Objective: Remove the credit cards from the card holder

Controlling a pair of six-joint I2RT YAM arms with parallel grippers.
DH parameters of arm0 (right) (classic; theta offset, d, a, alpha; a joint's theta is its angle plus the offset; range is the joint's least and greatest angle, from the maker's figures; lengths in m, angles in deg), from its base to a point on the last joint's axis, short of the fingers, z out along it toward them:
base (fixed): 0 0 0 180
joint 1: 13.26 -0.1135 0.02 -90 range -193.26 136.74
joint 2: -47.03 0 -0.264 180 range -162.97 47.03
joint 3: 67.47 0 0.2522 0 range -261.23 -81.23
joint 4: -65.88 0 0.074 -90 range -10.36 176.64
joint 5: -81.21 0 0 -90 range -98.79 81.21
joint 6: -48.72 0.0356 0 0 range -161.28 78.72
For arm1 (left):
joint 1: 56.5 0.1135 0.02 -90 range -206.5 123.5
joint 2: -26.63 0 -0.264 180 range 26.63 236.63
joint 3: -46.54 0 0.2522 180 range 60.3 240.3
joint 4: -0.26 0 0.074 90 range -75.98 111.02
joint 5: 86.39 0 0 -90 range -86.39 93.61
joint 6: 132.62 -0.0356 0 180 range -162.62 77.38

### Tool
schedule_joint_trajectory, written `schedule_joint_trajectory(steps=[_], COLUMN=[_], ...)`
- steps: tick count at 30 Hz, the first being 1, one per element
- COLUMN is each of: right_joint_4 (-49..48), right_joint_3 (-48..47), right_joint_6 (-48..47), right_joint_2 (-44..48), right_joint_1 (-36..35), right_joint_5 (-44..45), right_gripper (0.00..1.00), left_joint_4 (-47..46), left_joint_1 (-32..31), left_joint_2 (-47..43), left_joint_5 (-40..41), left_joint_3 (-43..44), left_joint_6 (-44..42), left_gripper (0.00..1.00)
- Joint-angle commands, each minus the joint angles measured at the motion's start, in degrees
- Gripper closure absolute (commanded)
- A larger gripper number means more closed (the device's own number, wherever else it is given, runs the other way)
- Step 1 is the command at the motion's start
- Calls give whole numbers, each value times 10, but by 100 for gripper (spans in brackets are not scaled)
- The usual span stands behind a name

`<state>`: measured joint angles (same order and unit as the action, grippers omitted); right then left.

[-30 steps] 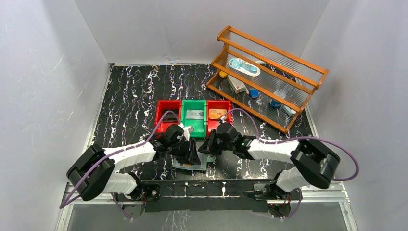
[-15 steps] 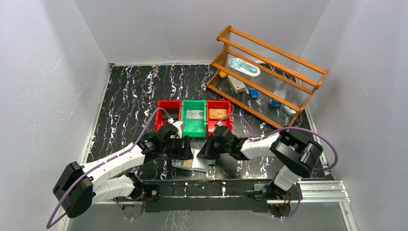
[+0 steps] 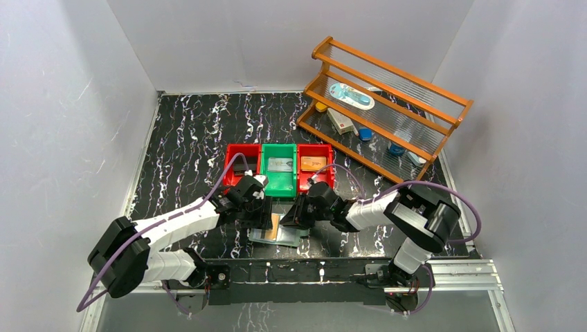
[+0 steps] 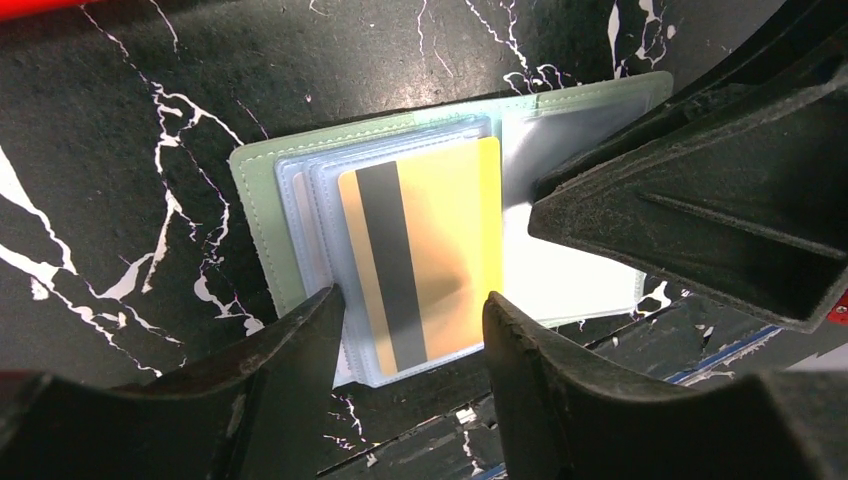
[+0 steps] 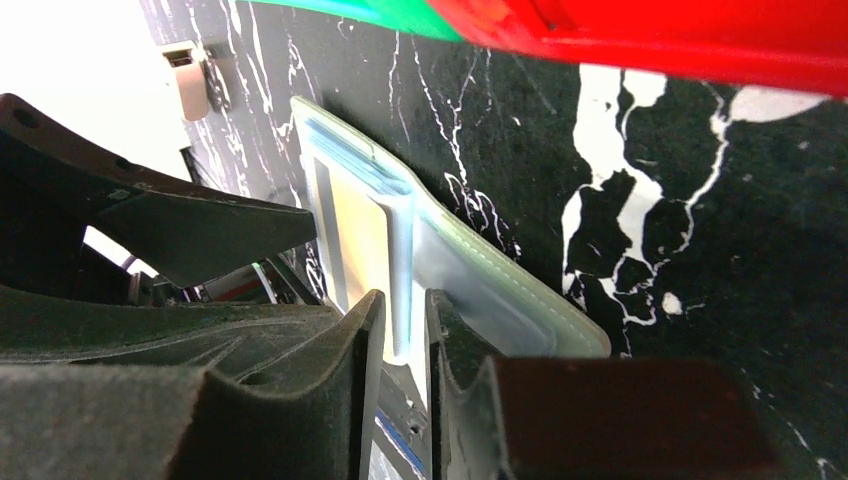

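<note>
Left fingers point(image 4: 285, 355): spread wide, flank one short end of the tan-gold card point(image 4: 420, 260), grip nothing. Right fingers point(image 5: 350, 335): narrow, either side of an upright clear sleeve point(image 5: 400, 270); cannot tell if pinching. Card holder point(image 4: 255, 200): open flat on the surface point(image 4: 120, 120), near middle, just before the bins point(image 3: 279, 181). From above, mostly hidden under left arm point(image 3: 176, 223) and right arm point(image 3: 377, 207); both wrist views show the card's dark stripe. Both low, angled inward, meeting over it. Rack point(image 3: 398, 73) far right.
</note>
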<state>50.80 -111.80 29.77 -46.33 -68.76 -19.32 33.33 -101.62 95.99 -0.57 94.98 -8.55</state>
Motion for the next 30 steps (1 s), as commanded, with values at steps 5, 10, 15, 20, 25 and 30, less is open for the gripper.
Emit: schedule_joint_trajectory(steps=[5, 10, 15, 20, 25, 30], right_joint_4=[-73, -91, -110, -123, -57, -66], right_joint_3=[15, 38, 56, 55, 52, 46], right_joint_6=[23, 43, 42, 43, 38, 29], right_joint_2=[-29, -25, -12, -18, 3, -6], right_joint_1=[-16, -21, -22, -23, -37, -43], right_joint_5=[-17, 2, -2, -15, 31, 15], right_gripper=[69, 70, 72, 72, 68, 66], left_joint_4=[-22, -24, -24, -25, -26, -35], left_joint_1=[-1, -1, -2, -1, -1, -1], left_joint_2=[-12, -23, -32, -27, -36, -36], left_joint_5=[-55, -67, -69, -80, -81, -90], left_joint_3=[-27, -41, -51, -49, -53, -63], left_joint_6=[16, 26, 34, 35, 37, 46], left_gripper=[54, 55, 56, 56, 56, 56])
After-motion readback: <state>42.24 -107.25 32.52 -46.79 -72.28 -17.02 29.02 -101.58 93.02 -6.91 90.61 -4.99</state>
